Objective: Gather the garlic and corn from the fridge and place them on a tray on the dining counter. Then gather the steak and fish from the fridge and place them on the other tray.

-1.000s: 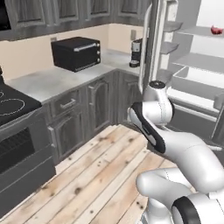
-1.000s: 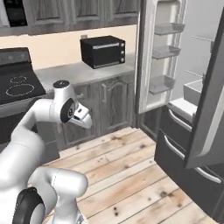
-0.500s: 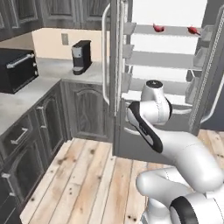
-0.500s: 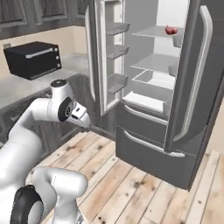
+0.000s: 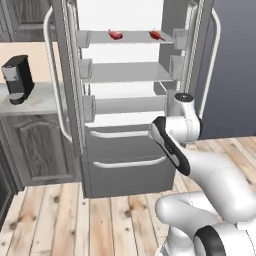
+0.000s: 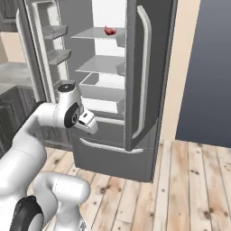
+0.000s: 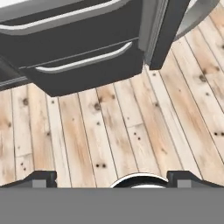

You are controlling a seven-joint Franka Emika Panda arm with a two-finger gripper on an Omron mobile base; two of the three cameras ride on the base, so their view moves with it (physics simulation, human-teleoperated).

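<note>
The dark-grey fridge [image 5: 127,170] stands straight ahead with both upper doors swung open and its two drawers [image 7: 83,65] shut. Two small red pieces [image 5: 115,35] [image 5: 156,35] lie on the top shelf; one of them [image 6: 109,30] also appears in the right base view, and I cannot tell which is the steak. The other shelves look bare. My arm is folded in front of the drawers, the hand [image 6: 86,122] pointing down at the floor. My gripper [image 7: 112,179] is open, fingertips [image 7: 41,178] wide apart with nothing between them. Garlic, corn, trays and dining counter are out of view.
The left fridge door [image 5: 62,75] and right door [image 6: 146,67] jut out toward me on either side. A black coffee machine [image 5: 15,77] sits on the wall counter [image 5: 37,100] above dark cabinets [image 5: 40,145]. Wood floor [image 7: 131,131] lies below, a blue-grey wall [image 6: 207,67] to the right.
The whole picture has swung: the base has turned from the stove and microwave counter to face the open fridge. The arm keeps the same folded pose.
</note>
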